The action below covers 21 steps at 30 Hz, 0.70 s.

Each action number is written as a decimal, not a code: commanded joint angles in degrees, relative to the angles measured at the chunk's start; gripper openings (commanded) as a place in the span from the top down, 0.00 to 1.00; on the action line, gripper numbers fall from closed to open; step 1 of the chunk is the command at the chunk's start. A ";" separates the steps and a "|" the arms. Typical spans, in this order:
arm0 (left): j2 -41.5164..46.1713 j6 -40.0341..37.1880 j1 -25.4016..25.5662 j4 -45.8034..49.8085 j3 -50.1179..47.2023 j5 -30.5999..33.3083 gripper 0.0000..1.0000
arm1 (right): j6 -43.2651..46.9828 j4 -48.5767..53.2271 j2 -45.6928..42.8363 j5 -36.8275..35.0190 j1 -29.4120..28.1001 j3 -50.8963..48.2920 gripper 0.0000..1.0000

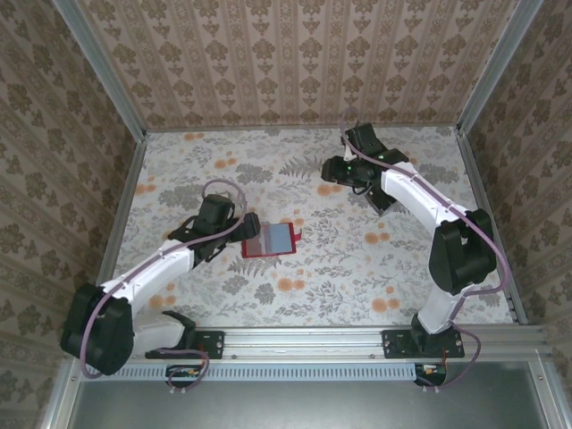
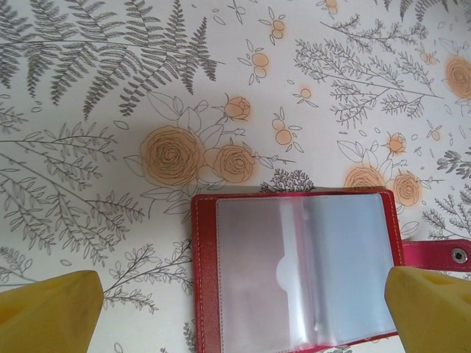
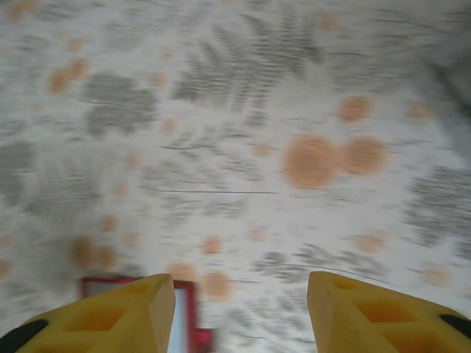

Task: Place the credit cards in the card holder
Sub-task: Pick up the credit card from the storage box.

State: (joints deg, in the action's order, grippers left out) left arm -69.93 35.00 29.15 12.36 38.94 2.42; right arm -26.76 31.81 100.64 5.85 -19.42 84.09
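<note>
The card holder [image 1: 273, 239] lies open on the flowered table, a red wallet with clear greyish pockets facing up. My left gripper [image 1: 248, 226] is at its left edge. In the left wrist view the card holder [image 2: 294, 272] lies flat between my wide-apart yellow fingers [image 2: 51, 309], and the left gripper [image 2: 239, 327] is open and holds nothing. My right gripper [image 1: 333, 172] hovers over the far middle of the table. The right wrist view is blurred; there the right gripper [image 3: 239, 316] is open and empty, with the card holder's red corner [image 3: 190, 312] by its left finger. The credit cards are out of view.
A small dark shape [image 1: 382, 200] lies under my right forearm; I cannot tell what it is. Patterned walls close the table on the left, far and right sides. A metal rail [image 1: 304, 341] with both arm bases runs along the near edge.
</note>
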 commanded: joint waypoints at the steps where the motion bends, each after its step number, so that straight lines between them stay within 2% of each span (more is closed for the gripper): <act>1: -2.50 -1.78 -0.58 -0.01 2.67 -2.50 0.00 | 7.81 8.13 3.21 -9.59 0.19 3.96 0.50; 12: -7.74 -0.29 -0.58 -1.60 4.42 -4.31 0.00 | 16.13 15.04 17.34 -22.66 0.34 18.48 0.58; 21: -8.28 -0.21 -0.57 -1.20 4.65 -4.09 0.00 | 20.58 19.27 27.14 -27.11 0.41 29.84 0.67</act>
State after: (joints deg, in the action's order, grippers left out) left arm -77.60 34.70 29.10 11.14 41.67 -1.32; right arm -8.93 47.00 125.58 -17.61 -18.96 110.76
